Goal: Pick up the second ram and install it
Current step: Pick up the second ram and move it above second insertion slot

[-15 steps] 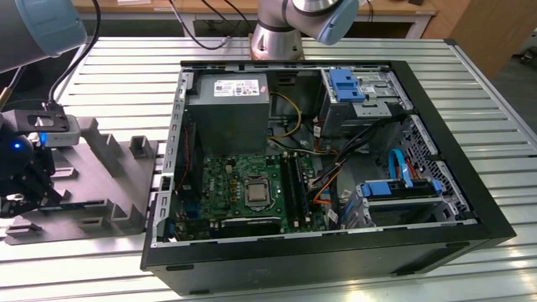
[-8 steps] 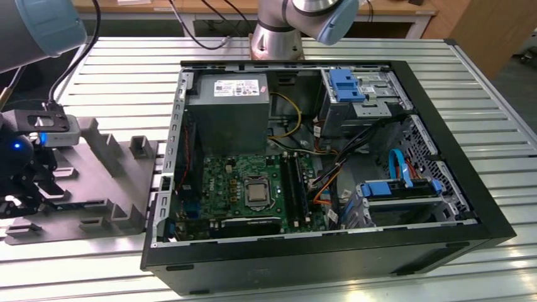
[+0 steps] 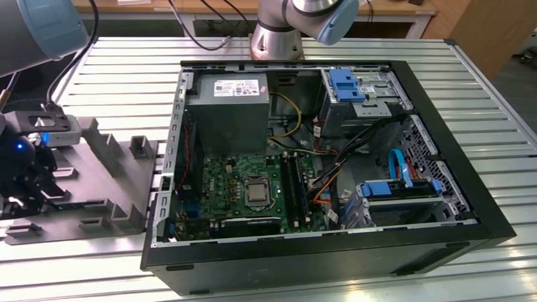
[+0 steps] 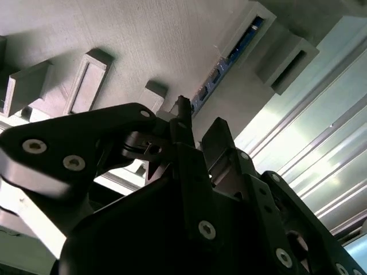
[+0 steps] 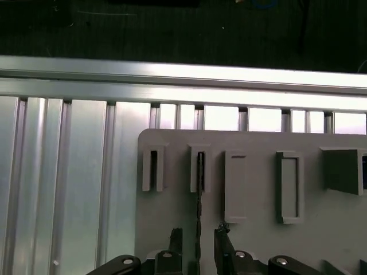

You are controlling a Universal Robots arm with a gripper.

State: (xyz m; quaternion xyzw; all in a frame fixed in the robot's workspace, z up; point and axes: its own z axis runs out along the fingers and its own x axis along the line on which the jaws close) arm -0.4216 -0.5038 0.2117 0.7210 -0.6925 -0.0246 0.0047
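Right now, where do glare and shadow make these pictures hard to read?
In the first wrist view, the table slats glare white near their edge, and the background beyond is nearly black; in the second wrist view, the black claw is dark against the pale grey tray; in the exterior view, the computer case interior lies in shadow.

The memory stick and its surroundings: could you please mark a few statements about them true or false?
1. The memory stick stands on edge in a slot of the grey holder plate. True.
2. The jaws are shut on the stick. False: they are open, one on each side of it, with a gap on both sides.
3. The computer case is open, with its inside showing. True.
4. The holder plate lies inside the case. False: it lies on the metal table, to the exterior view's left of the case.
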